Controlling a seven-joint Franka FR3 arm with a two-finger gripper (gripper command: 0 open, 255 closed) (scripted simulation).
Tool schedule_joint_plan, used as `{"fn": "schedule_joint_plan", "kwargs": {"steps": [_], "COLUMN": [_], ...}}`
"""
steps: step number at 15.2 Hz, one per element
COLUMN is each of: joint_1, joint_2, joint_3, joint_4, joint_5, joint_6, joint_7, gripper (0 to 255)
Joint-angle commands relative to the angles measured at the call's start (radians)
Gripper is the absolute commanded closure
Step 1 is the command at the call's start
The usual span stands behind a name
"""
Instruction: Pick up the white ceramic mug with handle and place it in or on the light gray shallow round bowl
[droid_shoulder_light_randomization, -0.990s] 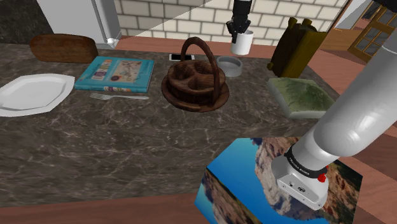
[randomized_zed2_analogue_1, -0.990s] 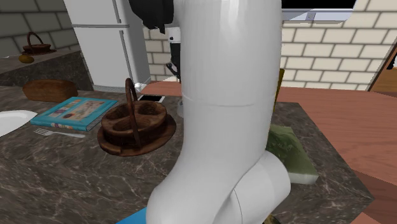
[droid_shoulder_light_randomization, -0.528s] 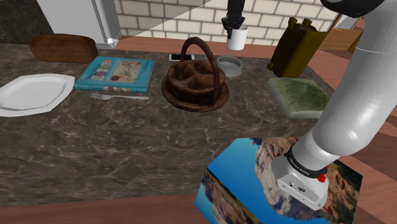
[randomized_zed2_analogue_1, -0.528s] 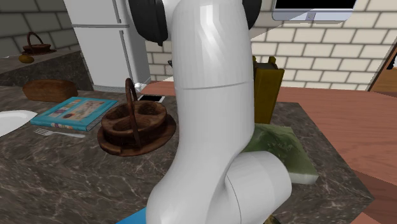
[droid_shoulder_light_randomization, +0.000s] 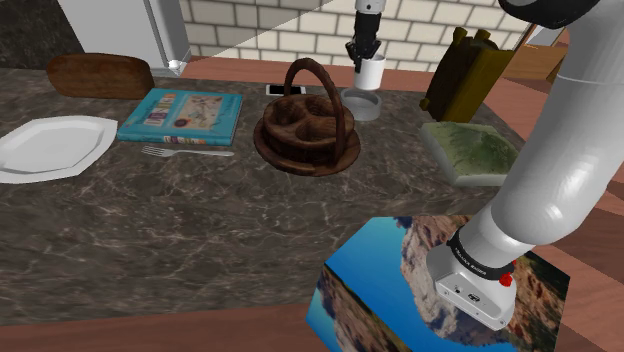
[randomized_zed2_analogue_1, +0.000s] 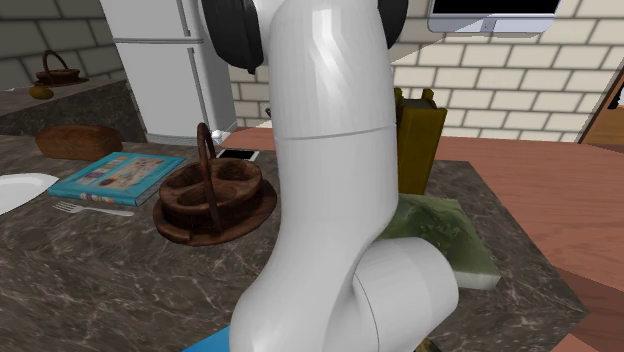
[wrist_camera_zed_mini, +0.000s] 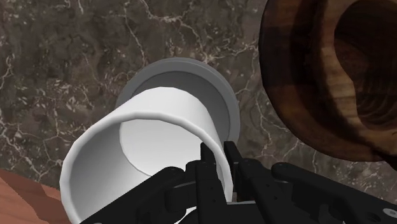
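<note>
A white, straight-walled mug (droid_shoulder_light_randomization: 372, 72) hangs in the grasp of the all-black gripper (droid_shoulder_light_randomization: 364, 48) near the far edge of a dark, white-veined marble countertop (droid_shoulder_light_randomization: 200, 230), directly over a light grey shallow round bowl (droid_shoulder_light_randomization: 362, 104) that sits on the stone. In the wrist view the gripper (wrist_camera_zed_mini: 219, 162) has its 2 fingers (wrist_camera_zed_mini: 208, 167) closed to a narrow gap on the mug's (wrist_camera_zed_mini: 146, 149) wall at the rim, 1 inside the cup and 1 outside, with the mug's open mouth turned to the camera. The bowl's (wrist_camera_zed_mini: 184, 65) grey rim rings the mug from beneath; whether the mug's base touches the bowl cannot be told.

Just beside the bowl stands a round dark wooden basket (droid_shoulder_light_randomization: 305, 128) with an arched handle and divided compartments, seen close in the wrist view (wrist_camera_zed_mini: 331, 76) and, in the second exterior view (randomized_zed2_analogue_1: 212, 195), partly behind the white arm (randomized_zed2_analogue_1: 335, 150). Along the countertop toward the shoulder view's left lie a teal picture book (droid_shoulder_light_randomization: 182, 115), a silver fork (droid_shoulder_light_randomization: 185, 151) just in front of it, and a white plate (droid_shoulder_light_randomization: 50, 146) by the left edge. A green slab-like book (droid_shoulder_light_randomization: 470, 150) rests near the right edge.
</note>
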Motion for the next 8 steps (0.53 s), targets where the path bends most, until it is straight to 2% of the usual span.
{"fn": "schedule_joint_plan", "kwargs": {"steps": [1,8], "joint_1": [0.0,0.0], "joint_2": [0.008,0.028], "joint_3": [0.001,0.003], "joint_4": [-0.017,-0.066], "joint_5": [0.002,0.006], "joint_6": [0.026,0.094], "joint_7": [0.0,-0.001], "gripper": [255,255]}}
